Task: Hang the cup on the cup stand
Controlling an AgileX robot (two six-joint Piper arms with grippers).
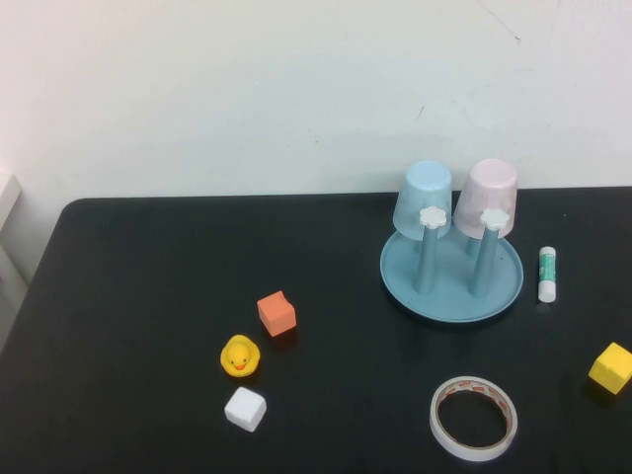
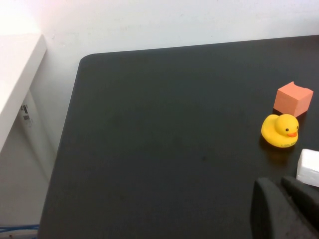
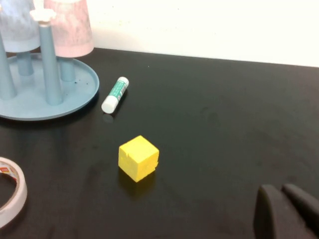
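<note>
Cup (image 1: 491,195) sits inverted on a rear peg of the cup stand (image 1: 452,296), beside the blue cup (image 1: 426,197); hanging appears complete, with nothing further called for but staying clear. Left gripper (image 2: 285,208) and right gripper (image 3: 286,211) hover low over the black worktop (image 1: 148,296), jaws pressed together. White wall behind.
</note>
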